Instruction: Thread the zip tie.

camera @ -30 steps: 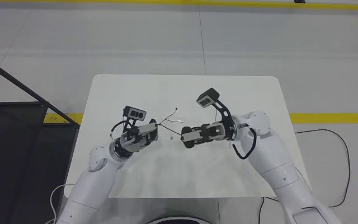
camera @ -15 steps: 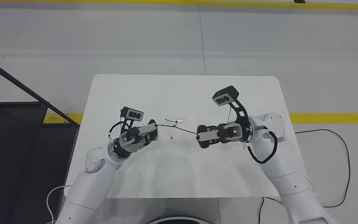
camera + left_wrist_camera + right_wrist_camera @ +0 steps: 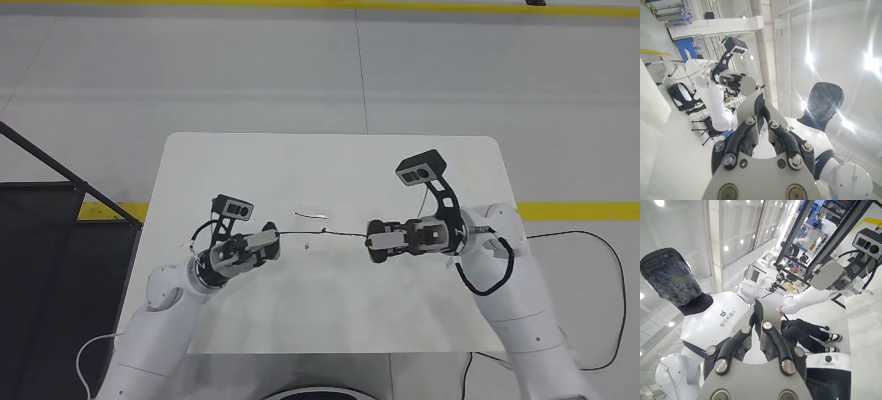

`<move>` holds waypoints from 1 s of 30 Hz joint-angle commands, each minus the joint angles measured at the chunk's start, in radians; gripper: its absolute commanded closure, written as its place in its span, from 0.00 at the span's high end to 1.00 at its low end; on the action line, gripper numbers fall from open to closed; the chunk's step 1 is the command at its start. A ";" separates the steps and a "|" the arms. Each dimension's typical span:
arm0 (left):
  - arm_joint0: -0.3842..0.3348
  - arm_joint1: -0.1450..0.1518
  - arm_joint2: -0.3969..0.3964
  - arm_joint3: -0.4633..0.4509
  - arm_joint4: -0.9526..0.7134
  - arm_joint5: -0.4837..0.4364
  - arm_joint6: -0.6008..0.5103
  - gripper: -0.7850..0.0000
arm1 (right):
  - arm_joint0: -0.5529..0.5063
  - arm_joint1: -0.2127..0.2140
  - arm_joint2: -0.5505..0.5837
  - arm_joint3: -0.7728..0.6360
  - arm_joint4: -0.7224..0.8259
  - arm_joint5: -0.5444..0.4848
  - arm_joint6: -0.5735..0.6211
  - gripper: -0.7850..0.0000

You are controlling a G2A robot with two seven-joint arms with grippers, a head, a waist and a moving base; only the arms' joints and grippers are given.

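A thin black zip tie [image 3: 320, 234] stretches almost straight between my two grippers above the middle of the white table [image 3: 330, 165]. My left gripper [image 3: 272, 238] is shut on one end of the tie, and my right gripper [image 3: 370, 240] is shut on the other. In the left wrist view the left gripper [image 3: 761, 95] is pinched together, with a short tip of the tie [image 3: 762, 86] poking out past the fingers. In the right wrist view the right gripper [image 3: 758, 303] is closed, and the tie [image 3: 787, 286] runs from it to the left gripper [image 3: 826, 275].
The table's bare surface lies all around both arms, with its front edge close beneath them. A black frame with a dark panel [image 3: 40, 260] stands just off the table's left side. Grey floor with a yellow line [image 3: 570, 211] lies beyond.
The two grippers have drawn apart, the right arm moving well to the right and the left one slightly left. The tie, bent and slack before, is now pulled into a nearly straight line.
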 commanded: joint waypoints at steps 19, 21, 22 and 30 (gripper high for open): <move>0.021 0.004 -0.025 -0.016 0.039 -0.042 0.023 1.00 | 0.041 0.026 -0.082 0.027 -0.091 0.000 0.000 0.00; 0.029 0.004 -0.034 -0.023 0.057 -0.066 0.057 1.00 | 0.051 0.033 -0.090 0.023 -0.122 0.000 0.000 0.00; 0.034 0.004 -0.041 -0.026 0.072 -0.086 0.080 1.00 | 0.053 0.037 -0.087 0.017 -0.146 -0.001 -0.001 0.00; 0.104 0.002 -0.093 -0.081 0.206 -0.184 0.345 1.00 | -0.030 0.071 -0.042 -0.124 -0.336 -0.097 -0.097 0.00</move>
